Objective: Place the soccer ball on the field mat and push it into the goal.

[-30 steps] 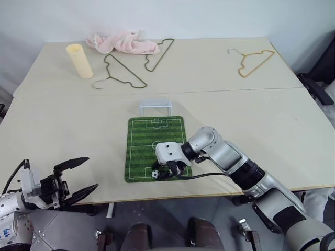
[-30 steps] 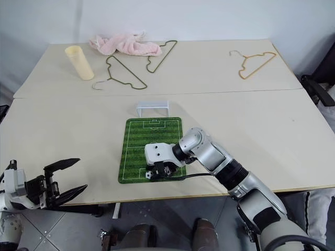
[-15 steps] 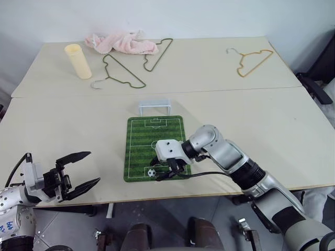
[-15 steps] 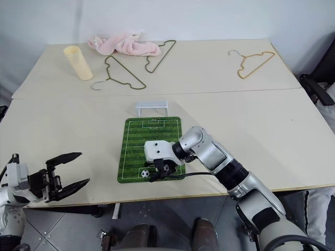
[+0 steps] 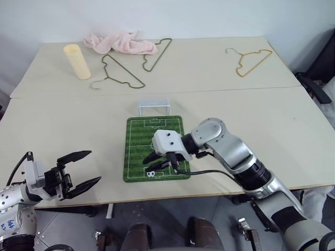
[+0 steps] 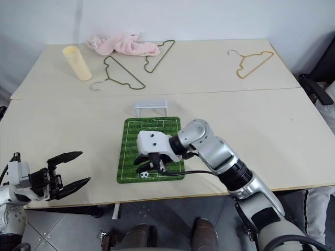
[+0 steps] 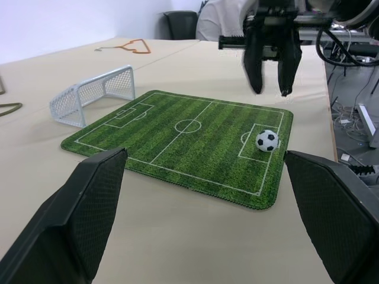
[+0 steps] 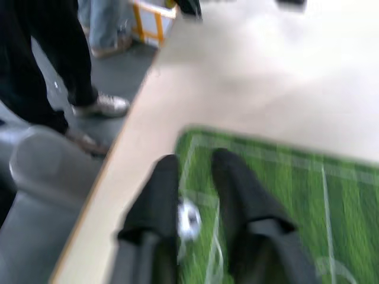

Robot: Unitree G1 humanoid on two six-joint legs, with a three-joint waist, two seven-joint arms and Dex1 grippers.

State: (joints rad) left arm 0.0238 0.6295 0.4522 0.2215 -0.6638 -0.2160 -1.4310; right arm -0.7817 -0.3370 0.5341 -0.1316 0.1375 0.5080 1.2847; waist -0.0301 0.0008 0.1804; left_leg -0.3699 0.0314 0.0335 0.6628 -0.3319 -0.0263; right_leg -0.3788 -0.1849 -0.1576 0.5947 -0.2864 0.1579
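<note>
The soccer ball [image 5: 151,173] lies free on the field mat [image 5: 155,137], inside the penalty box at the mat's near end. At the mat's far end stands the small white goal [image 5: 154,106], its mouth facing the pitch. My right gripper [image 5: 153,162] hovers just above the ball, pointing left and slightly down, its fingers drawn close together and holding nothing. The left wrist view shows the ball [image 7: 267,140] below that gripper [image 7: 270,89]. My left gripper [image 5: 86,168] is held open and empty above the table's near left corner.
Two green wire hangers [image 5: 123,73] [image 5: 159,53], a pink cloth [image 5: 121,42] and a cream cup [image 5: 77,61] lie at the back left. A yellow hanger [image 5: 251,60] lies back right. A person's legs [image 8: 35,59] stand beyond the table's edge.
My right gripper has risen away from the ball, still pointing left, and its fingers have drawn closer together. The ball stays on the mat. The left arm has kept still.
</note>
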